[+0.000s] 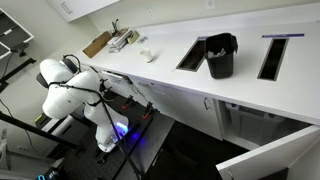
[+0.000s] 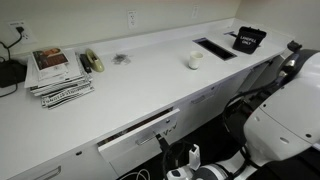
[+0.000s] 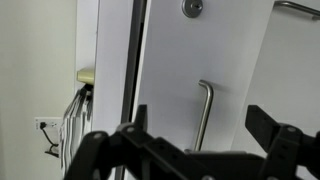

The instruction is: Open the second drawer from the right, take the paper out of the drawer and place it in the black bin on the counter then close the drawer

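Note:
The white counter (image 1: 170, 62) carries the black bin (image 1: 221, 55), which stands between two dark cut-outs; the bin (image 2: 248, 40) shows at the far end in the second exterior view. Below the counter edge a white drawer front (image 2: 140, 135) sits slightly out, with a dark gap along its top. My gripper (image 3: 200, 125) is open in the wrist view. Its black fingers (image 3: 268, 128) stand on either side of a metal bar handle (image 3: 204, 108) on a white front panel, not touching it. The gripper (image 2: 165, 148) hangs just in front of the drawer. The paper shows at the left of the wrist view.
A stack of magazines (image 2: 60, 72) and a small white object (image 2: 194, 60) lie on the counter. A brown board (image 1: 97, 44) rests at the far end. A white cabinet door (image 1: 268, 160) stands open low down. The robot's white arm (image 1: 75, 95) stands in front.

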{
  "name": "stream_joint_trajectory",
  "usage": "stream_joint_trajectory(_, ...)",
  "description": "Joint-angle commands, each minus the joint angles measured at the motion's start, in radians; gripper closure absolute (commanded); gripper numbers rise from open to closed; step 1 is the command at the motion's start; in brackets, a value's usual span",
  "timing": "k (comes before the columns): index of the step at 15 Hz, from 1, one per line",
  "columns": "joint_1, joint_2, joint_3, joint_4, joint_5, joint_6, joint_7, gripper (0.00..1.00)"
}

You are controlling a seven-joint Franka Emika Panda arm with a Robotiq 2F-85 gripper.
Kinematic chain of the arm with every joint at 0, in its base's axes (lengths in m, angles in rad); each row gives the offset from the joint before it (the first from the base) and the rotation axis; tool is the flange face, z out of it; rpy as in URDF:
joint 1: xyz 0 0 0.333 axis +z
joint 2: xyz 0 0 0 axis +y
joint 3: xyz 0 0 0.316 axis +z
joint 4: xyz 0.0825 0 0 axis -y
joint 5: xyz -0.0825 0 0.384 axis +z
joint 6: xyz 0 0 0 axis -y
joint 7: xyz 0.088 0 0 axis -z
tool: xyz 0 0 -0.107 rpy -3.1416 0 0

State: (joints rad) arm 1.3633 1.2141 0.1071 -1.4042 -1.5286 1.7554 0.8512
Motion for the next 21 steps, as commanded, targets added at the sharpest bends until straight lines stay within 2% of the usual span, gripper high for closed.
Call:
stream_joint_trajectory(1, -0.011, 0.028, 0.015, 0.024, -0.035, -0.029, -0.002, 0.0)
stream_joint_trajectory(6, -0.006, 0.071, 0.008, 0.069, -0.056, -0.046, -0.002, 0.0)
stream_joint_trajectory(8, 0.006, 0.116, -0.007, 0.123, -0.051, -0.088, -0.053, 0.0)
stream_joint_trajectory(13, 0.025, 0.223, -0.021, 0.251, -0.053, -0.189, -0.062, 0.0)
stream_joint_trajectory(18, 0.035, 0.317, -0.035, 0.388, -0.066, -0.206, -0.062, 0.0)
stream_joint_trajectory(19, 0.032, 0.257, -0.04, 0.307, -0.067, -0.203, -0.034, 0.0)
stream_joint_trajectory(21, 0.034, 0.263, -0.05, 0.324, -0.073, -0.202, -0.036, 0.0)
